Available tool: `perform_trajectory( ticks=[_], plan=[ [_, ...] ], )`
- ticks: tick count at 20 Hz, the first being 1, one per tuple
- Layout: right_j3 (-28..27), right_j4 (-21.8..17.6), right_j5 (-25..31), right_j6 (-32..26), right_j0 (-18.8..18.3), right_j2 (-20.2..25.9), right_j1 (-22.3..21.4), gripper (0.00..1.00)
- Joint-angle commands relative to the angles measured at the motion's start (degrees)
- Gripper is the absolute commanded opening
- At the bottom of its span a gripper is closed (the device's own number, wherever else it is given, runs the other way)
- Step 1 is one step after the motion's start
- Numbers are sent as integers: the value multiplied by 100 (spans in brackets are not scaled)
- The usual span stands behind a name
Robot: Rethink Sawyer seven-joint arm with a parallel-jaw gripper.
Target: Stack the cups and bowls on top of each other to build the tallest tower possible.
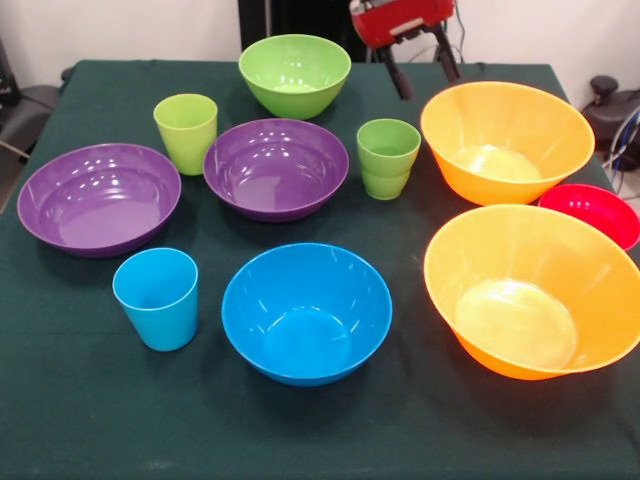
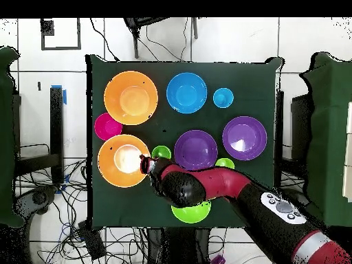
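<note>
A dark green cloth covers the table; every piece stands separate. At top, the gripper, fingers spread and empty, hovers beside the far glossy orange plastic bowl; a descent could clip its rim.

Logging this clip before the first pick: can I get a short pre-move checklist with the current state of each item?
1. Nothing stacked yet, all pieces apart on the green table: ok.
2. Gripper empty, jaws spread, raised beside the far orange bowl: ok.
3. Orange bowls upright, the near one free as a base: ok.
4. Red bowl clear of both orange bowls: cannot tell, it sits tight between them.
5. Sky blue cup, yellow-green cup, ridged green cup upright: ok.
6. Arm overhangs the green bowl, seen from overhead: not ok for picking that now.
</note>
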Motion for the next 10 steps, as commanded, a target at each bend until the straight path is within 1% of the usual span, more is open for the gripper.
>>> perform_trajectory(
  ticks=[1, 4, 5, 10],
  plan=[
    [-105, -86, 461, 70, 161, -16, 305, 100],
    [-422, -276, 390, -32, 261, -254, 692, 100],
    [-575, -412, 350, -136, 297, -329, 853, 100],
    [-1011, -680, 425, -450, 306, -321, 1274, 100]
  ],
)
